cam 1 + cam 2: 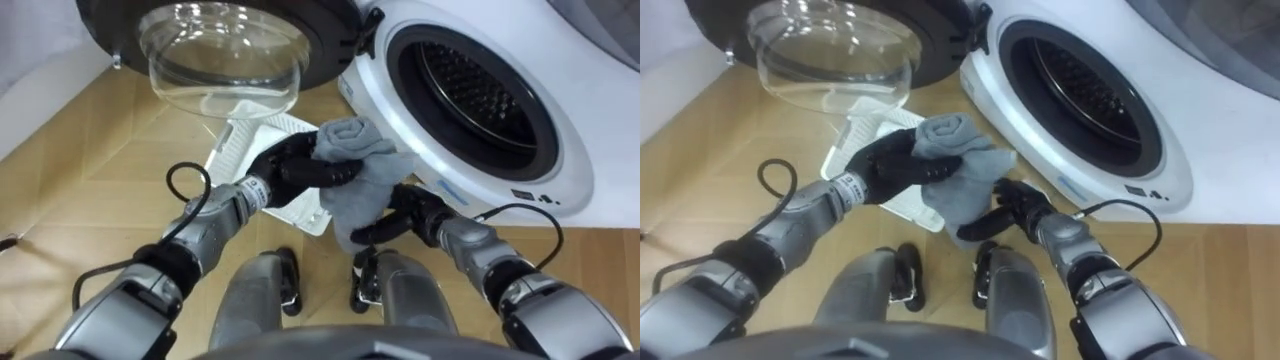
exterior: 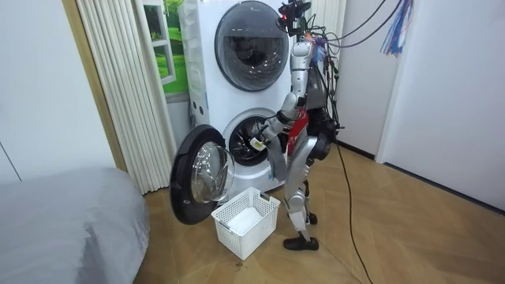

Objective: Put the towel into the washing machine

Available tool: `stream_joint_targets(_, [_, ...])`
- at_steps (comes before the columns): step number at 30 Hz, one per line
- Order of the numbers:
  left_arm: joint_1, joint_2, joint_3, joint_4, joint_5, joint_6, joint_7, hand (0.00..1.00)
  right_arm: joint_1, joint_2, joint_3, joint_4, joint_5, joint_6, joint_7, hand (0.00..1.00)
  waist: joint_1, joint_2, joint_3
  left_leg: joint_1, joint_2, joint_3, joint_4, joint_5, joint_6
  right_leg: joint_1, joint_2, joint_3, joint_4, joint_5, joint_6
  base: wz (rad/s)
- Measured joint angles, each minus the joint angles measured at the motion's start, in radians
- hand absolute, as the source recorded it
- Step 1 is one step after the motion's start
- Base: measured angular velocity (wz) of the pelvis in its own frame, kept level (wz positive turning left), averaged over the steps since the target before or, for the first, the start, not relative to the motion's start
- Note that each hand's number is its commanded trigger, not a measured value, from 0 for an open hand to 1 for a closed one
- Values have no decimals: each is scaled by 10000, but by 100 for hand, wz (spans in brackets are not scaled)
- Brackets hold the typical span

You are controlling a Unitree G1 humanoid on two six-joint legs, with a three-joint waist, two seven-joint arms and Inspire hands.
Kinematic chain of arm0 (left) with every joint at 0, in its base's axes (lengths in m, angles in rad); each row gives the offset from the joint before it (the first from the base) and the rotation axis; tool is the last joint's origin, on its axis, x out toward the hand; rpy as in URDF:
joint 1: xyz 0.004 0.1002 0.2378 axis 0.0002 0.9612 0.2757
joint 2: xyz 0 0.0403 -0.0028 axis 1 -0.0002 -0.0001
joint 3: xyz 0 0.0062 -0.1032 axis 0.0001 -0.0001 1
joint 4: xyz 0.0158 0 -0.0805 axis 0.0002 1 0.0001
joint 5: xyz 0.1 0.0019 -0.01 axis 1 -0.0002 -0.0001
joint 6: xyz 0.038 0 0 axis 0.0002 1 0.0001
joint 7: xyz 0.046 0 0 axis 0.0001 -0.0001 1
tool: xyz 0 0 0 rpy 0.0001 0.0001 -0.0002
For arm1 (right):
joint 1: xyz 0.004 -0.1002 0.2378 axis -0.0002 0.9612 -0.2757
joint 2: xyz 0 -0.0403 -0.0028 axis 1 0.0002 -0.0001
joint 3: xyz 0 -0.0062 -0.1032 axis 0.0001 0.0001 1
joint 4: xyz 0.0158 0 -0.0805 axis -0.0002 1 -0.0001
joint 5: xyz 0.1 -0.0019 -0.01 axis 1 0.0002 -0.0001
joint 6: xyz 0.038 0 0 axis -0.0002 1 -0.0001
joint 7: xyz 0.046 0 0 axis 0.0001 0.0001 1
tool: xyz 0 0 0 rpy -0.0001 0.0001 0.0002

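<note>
A grey towel [image 1: 357, 172] hangs bunched in front of me, just outside the washing machine's open drum [image 1: 470, 95]. My left hand [image 1: 288, 165] is shut on its rolled top end from the left. My right hand [image 1: 398, 215] sits lower, at the towel's hanging part, which lies between its thumb and fingers. In the room view I stand slightly bent before the lower machine [image 2: 246, 138], arms held out toward its opening.
The round glass door [image 1: 225, 45] stands swung open to my left. A white slatted laundry basket [image 1: 238, 148] sits on the wooden floor below my hands, by my feet [image 2: 246, 221]. A second machine [image 2: 252, 43] is stacked above. A grey bed [image 2: 63, 225] fills the room view's left.
</note>
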Motion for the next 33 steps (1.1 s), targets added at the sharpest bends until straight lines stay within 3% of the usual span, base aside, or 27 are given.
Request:
stream_joint_targets(7, [163, -143, 76, -1059, -1048, 258, -225, 100, 28, 28, -314, -46, -582, 93, -26, 0, 42, 0, 0, 0, 25, -16, 21, 17, -29, 3, 46, 33, -23, 5, -9, 0])
stream_joint_targets(8, [161, -157, 139, -1246, -1108, 258, -265, 100, 22, 24, -335, -46, -660, 95, -53, 16, 62, -1, 1, 0, 24, -25, 20, 20, -34, 3, 48, 29, -29, 6, -9, 0])
stream_joint_targets(9, [161, -197, 270, -1327, -1153, 258, -324, 100, 8, 30, -389, -46, -702, 95, -67, 100, 62, -2, 1, 0, 25, -27, 20, 22, -37, 4, 52, 28, -37, 5, -9, 0])
stream_joint_targets(17, [131, -284, 438, -1938, -1325, 257, -479, 100, 21, 83, -392, -41, -693, 129, -43, 100, 63, 10, 10, -44, 73, -45, 7, 23, -40, 32, 87, -32, -166, 29, -40, 0])
stream_joint_targets(28, [197, -342, 427, -1915, -1310, 259, -948, 100, 37, 82, -495, -70, -1209, 537, -54, 100, 63, 50, 76, -16, 39, 34, -234, 44, -77, -5, 100, -10, -321, 31, -39, -1])
stream_joint_targets(33, [595, -122, 376, -1846, -1302, 239, -1541, 100, 100, -3, -503, -169, -1352, 721, -47, 100, 105, 52, 80, 42, 3, 55, -386, 57, -97, -14, 131, 37, -378, 30, -37, -3])
